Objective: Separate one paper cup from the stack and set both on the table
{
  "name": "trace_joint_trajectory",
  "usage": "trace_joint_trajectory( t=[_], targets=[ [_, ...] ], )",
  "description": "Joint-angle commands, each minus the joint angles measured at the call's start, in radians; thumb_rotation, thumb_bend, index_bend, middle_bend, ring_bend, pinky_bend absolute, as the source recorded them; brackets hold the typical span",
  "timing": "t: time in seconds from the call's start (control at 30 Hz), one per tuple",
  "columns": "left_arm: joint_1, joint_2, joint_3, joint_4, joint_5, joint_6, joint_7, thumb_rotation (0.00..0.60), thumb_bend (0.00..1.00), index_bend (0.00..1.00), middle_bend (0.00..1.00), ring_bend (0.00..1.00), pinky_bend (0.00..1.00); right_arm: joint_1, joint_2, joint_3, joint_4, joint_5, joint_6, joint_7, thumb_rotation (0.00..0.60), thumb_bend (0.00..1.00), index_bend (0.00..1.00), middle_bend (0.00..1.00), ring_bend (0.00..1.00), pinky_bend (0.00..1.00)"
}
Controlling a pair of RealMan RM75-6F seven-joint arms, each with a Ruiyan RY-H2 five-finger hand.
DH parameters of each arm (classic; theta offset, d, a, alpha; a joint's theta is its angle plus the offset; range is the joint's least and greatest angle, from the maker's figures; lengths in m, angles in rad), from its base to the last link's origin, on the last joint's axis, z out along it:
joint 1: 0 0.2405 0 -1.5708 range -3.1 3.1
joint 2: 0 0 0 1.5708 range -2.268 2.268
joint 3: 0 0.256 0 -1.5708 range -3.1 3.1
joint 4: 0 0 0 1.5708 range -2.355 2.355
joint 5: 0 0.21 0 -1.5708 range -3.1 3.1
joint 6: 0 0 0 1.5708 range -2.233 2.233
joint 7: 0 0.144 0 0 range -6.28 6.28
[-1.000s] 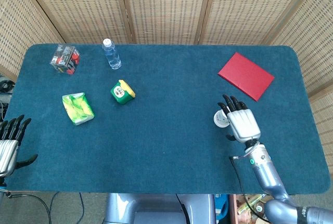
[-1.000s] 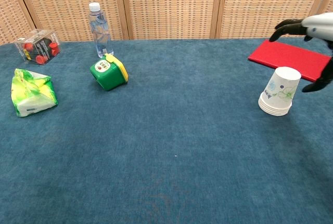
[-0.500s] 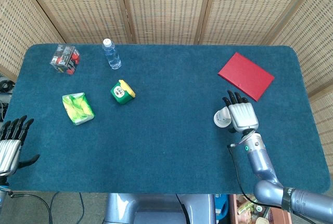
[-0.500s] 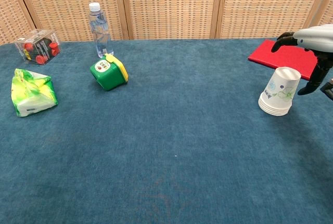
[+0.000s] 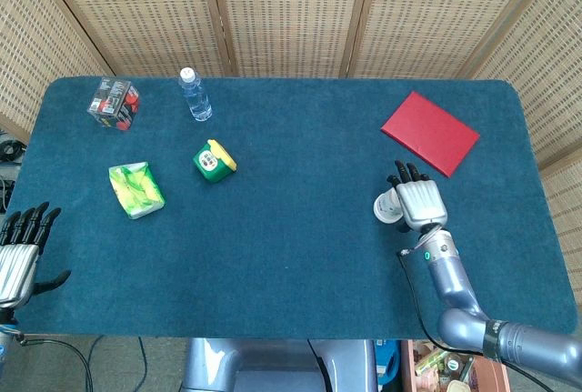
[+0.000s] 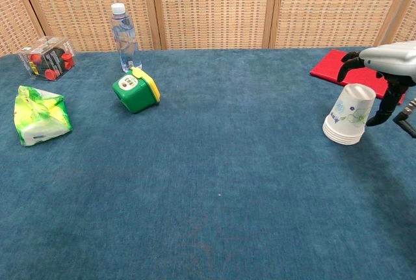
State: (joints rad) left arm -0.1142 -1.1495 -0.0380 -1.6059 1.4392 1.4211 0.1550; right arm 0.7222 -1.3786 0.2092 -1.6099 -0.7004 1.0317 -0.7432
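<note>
Far left, at the edge of the head view: left hand (image 5: 18,251), fingers spread and holding nothing, wrist cropped, parked above the desk's left edge and barely shifted over the last second; absent from the chest view.

Mid-left, untouched: green-and-yellow pouch (image 6: 40,115), clear box of red items (image 6: 47,58), water bottle (image 6: 123,38), green toy (image 6: 136,90).

Right side, the real change: right hand (image 6: 383,75) lower and closer than a second ago, now poised over the stack of paper cups (image 6: 351,115), fingers reaching past the upturned base, thumb dropped down the stack's right side. Still apart, nothing gripped yet, by the look of the gap in the chest view. Stack upside down on the desk, rims layered at the bottom, just in front of the red folder (image 5: 429,132). Probably the closing-in step before a grasp; separation not begun.

Hard to judge: actual contact between thumb and cup. From the head view, part of the stack hidden beneath the hand; in the chest view, hand cropped by the right edge.
</note>
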Motion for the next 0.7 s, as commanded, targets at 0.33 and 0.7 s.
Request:
trace_joint_trajectory(
  t=[0.33, 0.7],
  targets=[
    [-0.006, -0.004, 0.001, 0.006, -0.003, -0.01, 0.002, 0.6, 0.18, 0.0, 0.0, 0.0, 0.0, 0.043, -0.057, -0.027, 0.103, 0.05, -0.03, -0.002, 0.6, 0.09, 0.29, 0.12, 0.0, 0.33],
    [-0.01, -0.007, 0.001, 0.012, -0.009, -0.019, 0.003, 0.6, 0.19, 0.0, 0.0, 0.0, 0.0, 0.038, -0.109, -0.038, 0.14, -0.038, 0.029, 0.051, 0.6, 0.16, 0.62, 0.51, 0.36, 0.61]
  ],
)
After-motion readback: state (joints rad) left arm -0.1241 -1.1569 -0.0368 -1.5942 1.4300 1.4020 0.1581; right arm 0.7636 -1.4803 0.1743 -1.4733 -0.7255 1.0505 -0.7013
